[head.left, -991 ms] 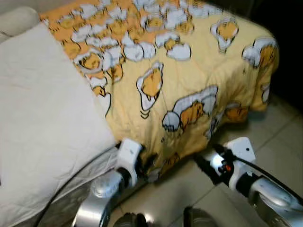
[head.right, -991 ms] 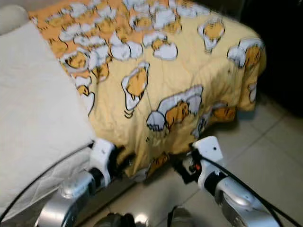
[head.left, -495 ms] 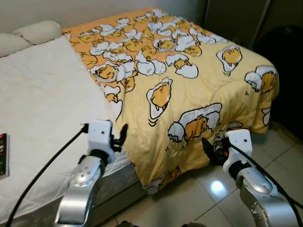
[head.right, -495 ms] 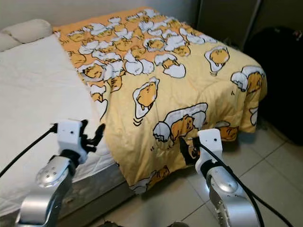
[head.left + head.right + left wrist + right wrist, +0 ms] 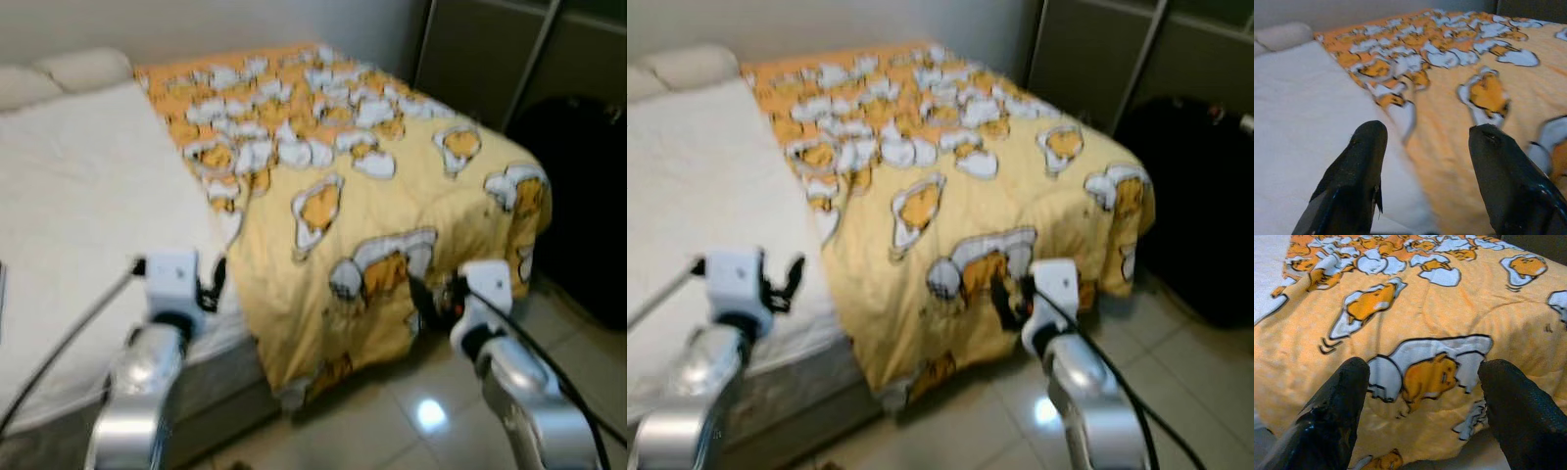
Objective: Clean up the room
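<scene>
A yellow cartoon-print blanket (image 5: 372, 196) covers the bed's right half, hanging over its edge to the tiled floor (image 5: 431, 421) (white mattress (image 5: 88, 215) bare beside it), while left gripper (image 5: 1425, 161) and right gripper (image 5: 1422, 396) hover before it, fingers spread.

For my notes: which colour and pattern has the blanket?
Yellow-orange blanket with white-and-orange cartoon figures; clearest in the right wrist view.

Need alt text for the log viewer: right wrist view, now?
The right gripper, fingers open and empty, hovers before a yellow blanket printed with cartoon egg characters, draped over the bed's edge.
</scene>
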You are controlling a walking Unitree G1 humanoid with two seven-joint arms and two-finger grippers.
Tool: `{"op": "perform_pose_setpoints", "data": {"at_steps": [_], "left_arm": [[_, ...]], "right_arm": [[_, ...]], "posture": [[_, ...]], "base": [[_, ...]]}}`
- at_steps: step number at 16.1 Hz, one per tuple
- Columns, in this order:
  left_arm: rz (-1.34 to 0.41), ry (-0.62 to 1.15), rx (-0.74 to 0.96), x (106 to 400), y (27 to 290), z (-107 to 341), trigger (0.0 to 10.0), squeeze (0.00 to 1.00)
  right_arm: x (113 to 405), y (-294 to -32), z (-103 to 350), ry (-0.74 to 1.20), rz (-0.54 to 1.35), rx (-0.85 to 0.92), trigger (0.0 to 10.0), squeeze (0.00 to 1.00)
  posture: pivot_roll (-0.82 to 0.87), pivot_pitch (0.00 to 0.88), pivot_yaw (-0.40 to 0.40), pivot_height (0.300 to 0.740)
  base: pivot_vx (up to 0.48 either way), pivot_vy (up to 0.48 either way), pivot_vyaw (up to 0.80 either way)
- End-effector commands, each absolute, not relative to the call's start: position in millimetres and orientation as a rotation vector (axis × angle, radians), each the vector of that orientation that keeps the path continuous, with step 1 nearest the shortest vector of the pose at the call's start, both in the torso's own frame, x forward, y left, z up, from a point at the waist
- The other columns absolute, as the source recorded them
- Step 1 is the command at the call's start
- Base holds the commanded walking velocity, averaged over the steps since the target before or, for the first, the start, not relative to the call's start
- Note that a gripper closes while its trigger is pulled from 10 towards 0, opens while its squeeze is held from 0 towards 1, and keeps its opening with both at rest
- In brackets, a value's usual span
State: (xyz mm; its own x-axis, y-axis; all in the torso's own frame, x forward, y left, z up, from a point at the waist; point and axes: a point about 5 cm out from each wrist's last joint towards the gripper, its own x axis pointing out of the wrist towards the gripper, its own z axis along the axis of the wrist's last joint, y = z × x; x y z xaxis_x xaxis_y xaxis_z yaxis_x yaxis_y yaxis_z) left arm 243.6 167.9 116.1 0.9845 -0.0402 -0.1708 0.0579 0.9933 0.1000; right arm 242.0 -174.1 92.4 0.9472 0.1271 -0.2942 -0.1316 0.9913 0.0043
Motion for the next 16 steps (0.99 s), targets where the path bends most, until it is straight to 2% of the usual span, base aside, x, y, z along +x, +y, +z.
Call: {"op": "perform_pose_setpoints", "data": {"at_steps": [1,3,8,16], "left_arm": [[-0.036,0.156,0.132,244.7,170.9,122.5,10.0,0.44],[-0.049,0.162,0.139,244.5,169.5,124.6,10.0,0.42],[-0.078,0.112,0.205,243.4,167.6,133.1,10.0,0.43],[-0.125,0.088,0.192,236.9,163.4,136.3,10.0,0.45]], "right_arm": [[242.0,-174.8,91.4,0.298,0.130,-0.015,10.0,0.00],[241.0,-172.5,87.5,0.306,0.145,-0.014,10.0,0.00],[238.6,-173.9,83.7,0.329,0.122,0.010,10.0,0.00],[231.1,-175.3,81.6,0.341,0.131,0.042,10.0,0.00]], "posture": [[0.02,0.000,0.020,0.740],[0.02,0.000,0.016,0.740],[0.03,0.000,0.006,0.740],[0.04,0.000,-0.017,0.740]], "base": [[0.000,-0.405,0.00],[0.000,0.000,0.00],[0.000,0.000,0.00],[0.000,0.000,-0.78]]}}
